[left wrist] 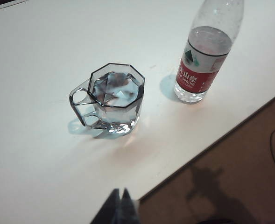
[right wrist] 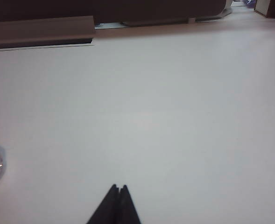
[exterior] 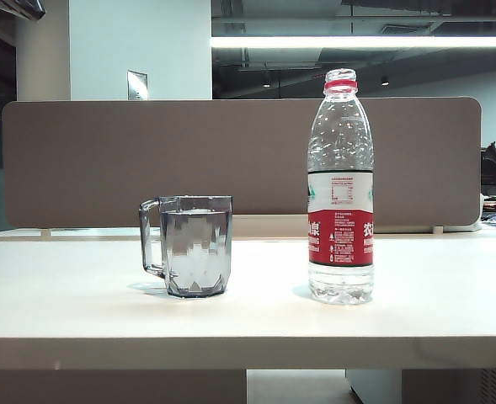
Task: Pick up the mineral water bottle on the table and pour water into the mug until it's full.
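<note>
Judging the pour finished, with water (left wrist: 113, 91) near the mug's (exterior: 195, 246) rim and the mineral water bottle (exterior: 341, 189) upright at its 3 o'clock, keep left gripper (left wrist: 120, 195) and right gripper (right wrist: 118, 189) pinched closed, empty, clear.

I see a ceiling strip light (exterior: 361, 41) glaring overhead, the table (exterior: 79, 295) washed pale (both wrist views soft), shadows faint.

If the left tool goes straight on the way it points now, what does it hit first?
Most likely the mug: the shut left tool points at it across bare table. The bottle stands off to one side of that line. Depth is hard to judge.
</note>
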Motion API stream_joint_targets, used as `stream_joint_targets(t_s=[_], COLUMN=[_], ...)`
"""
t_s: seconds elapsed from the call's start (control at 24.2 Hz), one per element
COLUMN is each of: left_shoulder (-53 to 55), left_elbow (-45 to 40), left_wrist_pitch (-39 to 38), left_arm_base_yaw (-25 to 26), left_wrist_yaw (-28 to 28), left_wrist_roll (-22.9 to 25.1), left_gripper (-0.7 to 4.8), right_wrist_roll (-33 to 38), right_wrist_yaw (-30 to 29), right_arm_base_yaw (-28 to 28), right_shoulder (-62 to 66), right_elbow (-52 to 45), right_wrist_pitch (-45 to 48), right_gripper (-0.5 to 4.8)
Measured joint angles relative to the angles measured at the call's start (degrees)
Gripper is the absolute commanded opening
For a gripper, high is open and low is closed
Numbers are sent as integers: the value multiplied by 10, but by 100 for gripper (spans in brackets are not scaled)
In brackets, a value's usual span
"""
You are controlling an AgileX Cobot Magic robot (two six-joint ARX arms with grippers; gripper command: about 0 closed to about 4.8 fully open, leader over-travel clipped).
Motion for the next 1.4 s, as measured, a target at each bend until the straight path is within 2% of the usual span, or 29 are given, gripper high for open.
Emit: stream_joint_targets(t_s=[0.25,0.49,0.58,0.87,1.07,1.4], left_shoulder=[-27,-148,-231,-310,-366,-408], left_elbow=[-3,-40,-106,-264,-387,-486], left_wrist_pitch=[0,32,112,275,365,365], left_arm_base_yaw=[14,124,217,313,332,332], left_wrist_yaw=[4,43,49,50,50,50], left_wrist_roll=[0,28,30,30,30,13], left_gripper=[-5,-5,-5,-5,-5,-5], right_wrist_roll=[0,0,0,0,0,0], right_wrist_yaw=[0,0,0,0,0,0], right_arm_base_yaw=[0,0,0,0,0,0], right_shoulder=[0,0,0,0,0,0], right_elbow=[0,0,0,0,0,0], right_wrist_pitch=[-1,-1,-2,-2,-2,-2], right_gripper=[13,13,13,13,13,13])
